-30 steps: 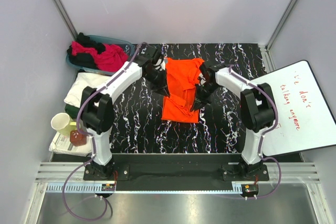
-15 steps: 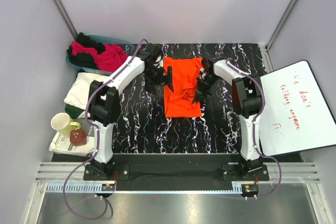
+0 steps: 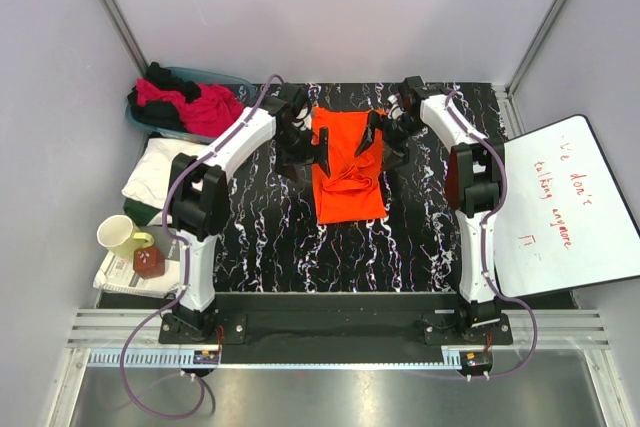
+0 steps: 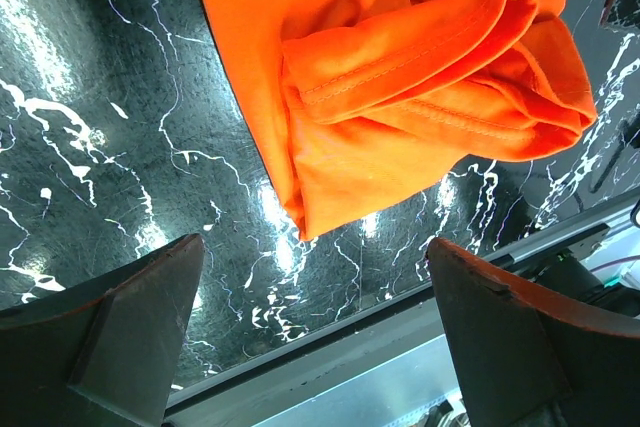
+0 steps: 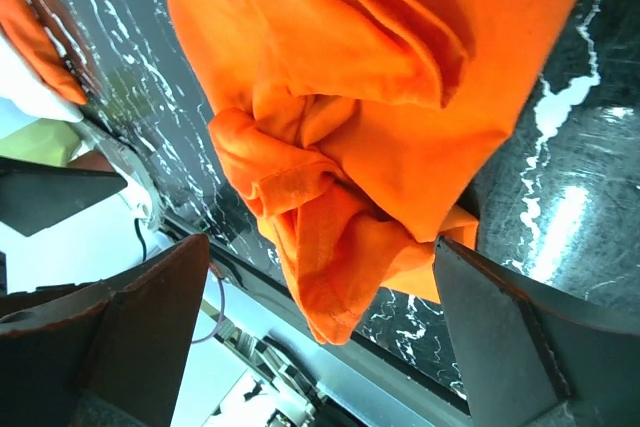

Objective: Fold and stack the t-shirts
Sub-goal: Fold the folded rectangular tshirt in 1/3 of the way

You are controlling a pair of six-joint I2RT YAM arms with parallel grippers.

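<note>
Seemingly mid-fold: left gripper (image 3: 310, 149) and right gripper (image 3: 376, 135) hang wide open, empty, flanking the orange t-shirt (image 3: 346, 185); next, its bunched edges likely need gripping.

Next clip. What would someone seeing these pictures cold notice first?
The bright orange t-shirt, partly folded and rumpled, lies in the middle of the black marbled table. The left gripper and right gripper flank its far half, both open and holding nothing. Next come the magenta and black shirts heaped in the teal basket at far left and the white board with red handwriting at right.
</note>
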